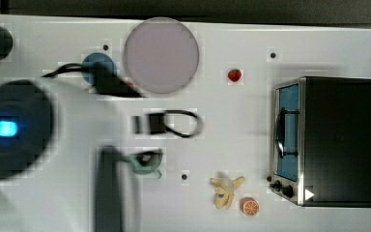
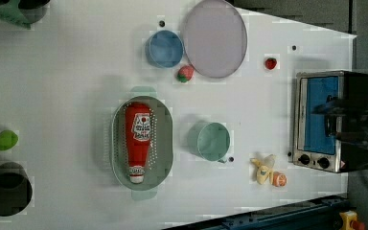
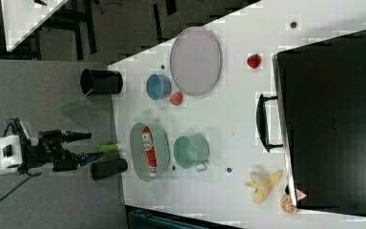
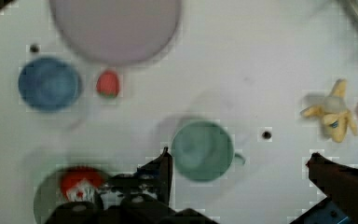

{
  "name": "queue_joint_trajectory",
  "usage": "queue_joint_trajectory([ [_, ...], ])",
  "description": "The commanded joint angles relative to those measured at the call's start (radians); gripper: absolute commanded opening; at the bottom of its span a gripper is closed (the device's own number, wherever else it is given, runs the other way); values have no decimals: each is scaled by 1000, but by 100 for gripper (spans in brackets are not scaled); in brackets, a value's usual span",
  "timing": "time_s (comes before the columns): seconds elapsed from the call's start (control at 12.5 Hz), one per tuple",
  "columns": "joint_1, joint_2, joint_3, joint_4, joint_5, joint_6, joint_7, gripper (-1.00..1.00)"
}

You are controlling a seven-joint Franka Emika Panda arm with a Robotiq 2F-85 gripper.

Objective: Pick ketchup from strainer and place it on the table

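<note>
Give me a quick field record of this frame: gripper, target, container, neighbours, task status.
gripper: gripper open, nothing between the fingers, off the table edge in the right view
target: ketchup lying lengthwise inside the strainer, cap toward the left view's bottom
container: strainer on the table
neighbours: green mug beside the strainer; blue cup, lilac plate, strawberry further along the table
far end: toaster oven, banana, orange slice
task status: ketchup not yet picked

In the top view the blurred arm (image 1: 53, 154) hides the strainer and most of the green mug (image 1: 147, 163). In the wrist view the hand (image 4: 237, 163) covers the ketchup (image 4: 77, 182) partly.
</note>
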State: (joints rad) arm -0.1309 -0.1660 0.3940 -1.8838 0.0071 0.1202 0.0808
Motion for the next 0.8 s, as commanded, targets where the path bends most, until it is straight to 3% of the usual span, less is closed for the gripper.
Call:
queue_joint_trajectory([
  [0.08,27,58,111,1,5,18,41,100],
  [0.48,31,126,278,-45,5,136,47,100],
  [0.8,34,183,386,-178,3,340,48,100],
])
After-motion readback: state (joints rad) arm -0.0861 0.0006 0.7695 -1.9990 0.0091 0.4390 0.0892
